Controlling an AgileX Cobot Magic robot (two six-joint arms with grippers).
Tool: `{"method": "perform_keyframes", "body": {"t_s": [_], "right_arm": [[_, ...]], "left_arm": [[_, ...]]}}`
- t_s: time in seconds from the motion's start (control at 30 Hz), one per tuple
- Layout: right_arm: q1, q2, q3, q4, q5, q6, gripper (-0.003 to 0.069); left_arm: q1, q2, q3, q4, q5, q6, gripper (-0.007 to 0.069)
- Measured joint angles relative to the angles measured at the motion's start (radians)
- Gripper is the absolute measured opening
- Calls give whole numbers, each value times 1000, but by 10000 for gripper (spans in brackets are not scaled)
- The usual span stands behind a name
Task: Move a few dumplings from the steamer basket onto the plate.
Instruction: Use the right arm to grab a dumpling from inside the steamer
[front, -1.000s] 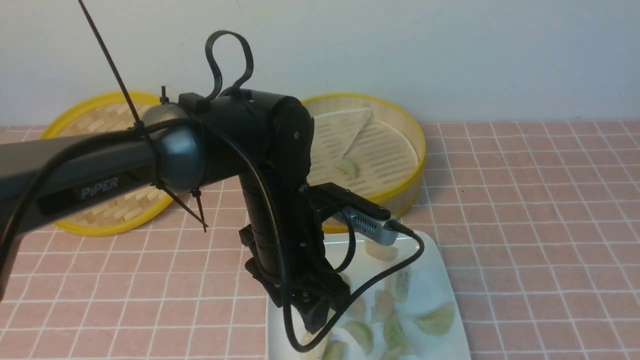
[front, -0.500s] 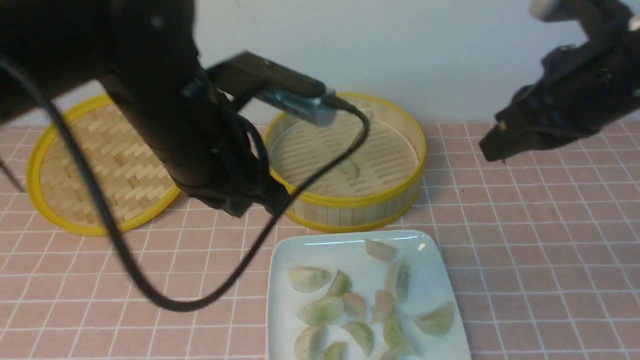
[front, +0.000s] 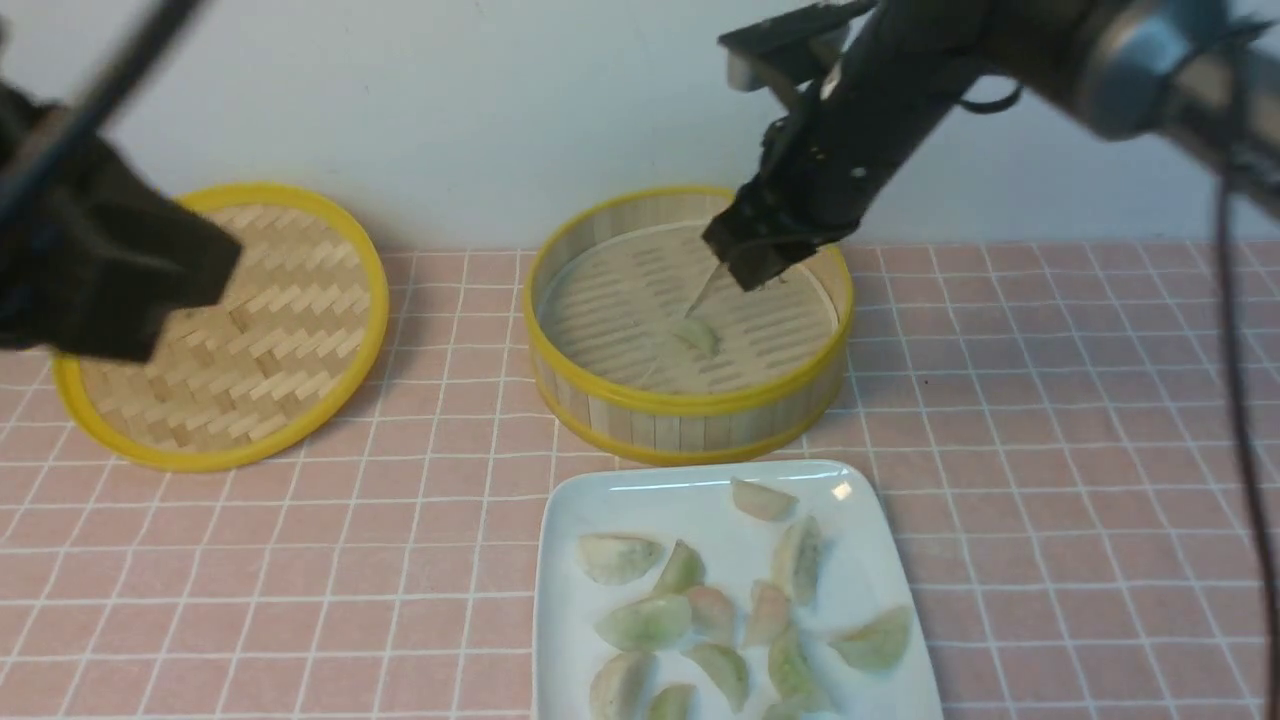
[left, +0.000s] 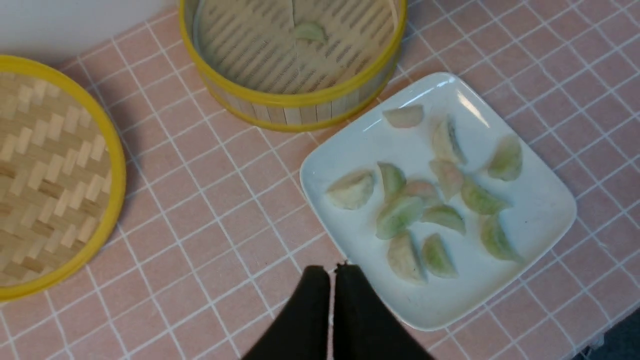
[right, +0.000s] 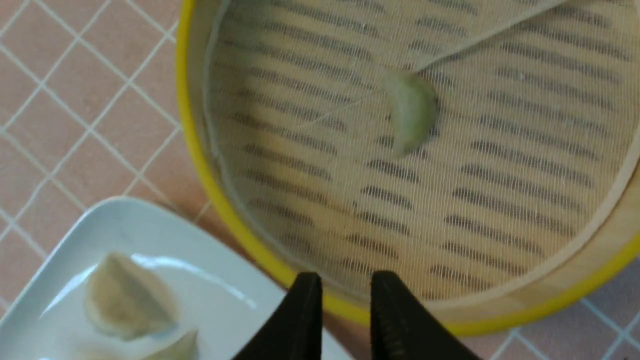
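One pale green dumpling lies on the slotted liner in the steamer basket. Several more dumplings rest on the white square plate in front of it. My right gripper hangs over the basket's far side, a little above the lone dumpling. In the right wrist view it is open by a narrow gap with nothing between the fingers. My left gripper is shut and empty, above the tablecloth beside the plate. In the front view the left arm is a dark blur at the left edge.
The flat woven yellow-rimmed lid lies on the pink checked tablecloth left of the basket, partly behind the left arm. A pale wall stands right behind basket and lid. The right arm's cable hangs at the right edge.
The left arm has lifted off the plate and swung left, its jaws shut. The right arm has come in from the upper right over the basket and its jaws have parted.
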Motion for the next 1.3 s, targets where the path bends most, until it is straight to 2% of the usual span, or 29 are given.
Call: {"method": "perform_keyframes", "body": {"t_s": [0.13,0.3,0.67,0.8,0.93,1.13,1.3], "right_arm": [[0,150,-159,-18,0,1,295],[0,272,-270,-29,-16,1,388],[0,386,-281,-27,-113,-67,408],[0,392,-281,-27,-140,-71,384],[0,392,-284,-28,-138,-48,164],[0,310,-283,-38,-28,-18,155],[0,156,-216,-39,-11,53,155]], "left_arm": [[0,-102,111,1,-11,-16,-6],[0,-198,239,43,-45,-77,-6],[0,-311,354,200,-48,-207,-6],[0,-316,354,212,-41,-209,-6],[0,-317,354,222,-31,-210,-6],[0,-317,354,244,-30,-215,-6],[0,-318,354,253,-32,-216,-6]]}}
